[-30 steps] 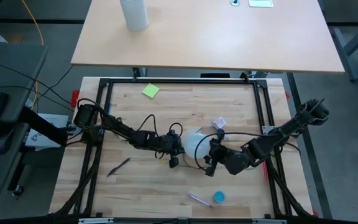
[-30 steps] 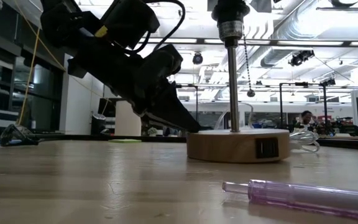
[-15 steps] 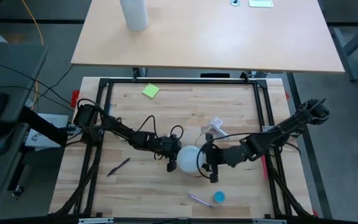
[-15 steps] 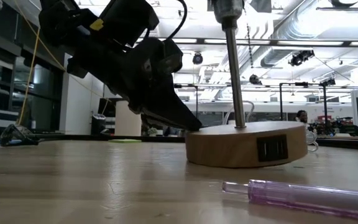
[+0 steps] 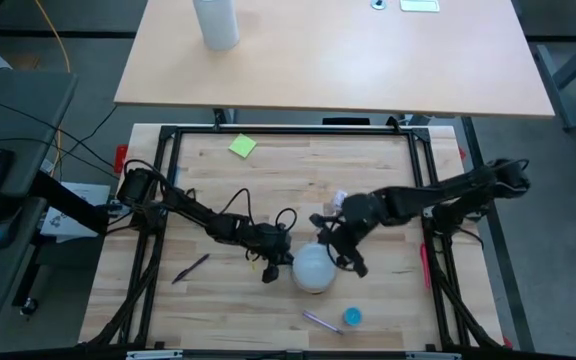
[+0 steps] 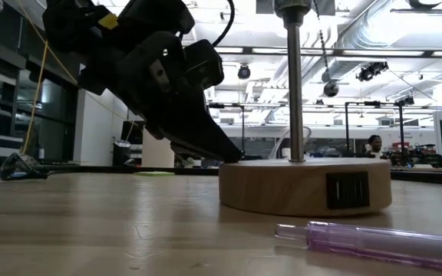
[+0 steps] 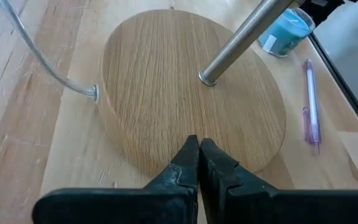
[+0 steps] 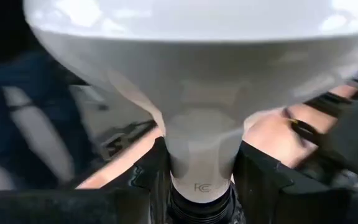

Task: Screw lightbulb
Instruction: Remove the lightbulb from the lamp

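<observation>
Bulb: I see the white frosted glass lightbulb above the round wooden lamp base; light, fragile, slippery.
Hold: right gripper jaws clamp its narrow neck.
Left gripper: jaws closed, pressing the base.

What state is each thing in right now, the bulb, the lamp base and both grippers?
lightbulb: clamped at its neck, globe up.
wooden lamp base: flat on the table, rod upright.
left gripper: shut, tips on the base's edge.
right gripper: shut on the bulb.

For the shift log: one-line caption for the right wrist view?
Right hand grips the white lightbulb by its narrow neck, globe filling the view.
</observation>
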`<action>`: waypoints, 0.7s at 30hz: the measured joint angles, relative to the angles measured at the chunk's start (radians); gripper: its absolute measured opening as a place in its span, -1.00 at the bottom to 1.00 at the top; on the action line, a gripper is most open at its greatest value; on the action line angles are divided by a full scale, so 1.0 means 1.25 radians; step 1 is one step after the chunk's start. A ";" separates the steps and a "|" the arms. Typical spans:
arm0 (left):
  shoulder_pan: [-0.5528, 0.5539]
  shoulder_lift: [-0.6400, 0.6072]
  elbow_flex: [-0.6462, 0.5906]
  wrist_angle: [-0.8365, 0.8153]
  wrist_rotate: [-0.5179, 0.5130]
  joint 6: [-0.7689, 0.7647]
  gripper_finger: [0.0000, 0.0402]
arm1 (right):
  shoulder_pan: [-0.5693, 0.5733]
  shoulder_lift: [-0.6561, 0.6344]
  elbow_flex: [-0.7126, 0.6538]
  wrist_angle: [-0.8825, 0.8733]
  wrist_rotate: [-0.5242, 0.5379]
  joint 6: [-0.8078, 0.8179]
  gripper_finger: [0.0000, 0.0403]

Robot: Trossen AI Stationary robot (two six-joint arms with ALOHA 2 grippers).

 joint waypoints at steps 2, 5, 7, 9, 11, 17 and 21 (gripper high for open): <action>-0.004 0.000 0.000 0.000 -0.005 0.008 -1.00 | -0.038 0.002 0.000 0.006 -0.112 -0.017 -0.33; -0.004 0.000 0.000 0.000 -0.008 0.014 -1.00 | -0.087 0.004 -0.001 0.012 -0.262 -0.051 -0.33; -0.004 0.000 0.000 0.000 -0.008 0.014 -1.00 | -0.111 0.004 -0.002 0.007 -0.325 -0.079 -0.33; -0.006 0.001 0.000 0.000 -0.012 0.014 -1.00 | -0.134 0.005 -0.002 0.006 -0.368 -0.109 -0.33; -0.005 0.001 0.000 0.000 -0.012 0.014 -1.00 | -0.151 0.005 -0.002 0.002 -0.396 -0.134 -0.33; -0.004 0.001 0.000 -0.001 -0.014 0.012 -1.00 | -0.170 0.005 -0.003 0.006 -0.389 -0.101 -0.32; -0.003 0.001 0.000 0.000 -0.015 0.008 -1.00 | -0.168 0.001 -0.002 0.008 -0.318 0.037 -0.06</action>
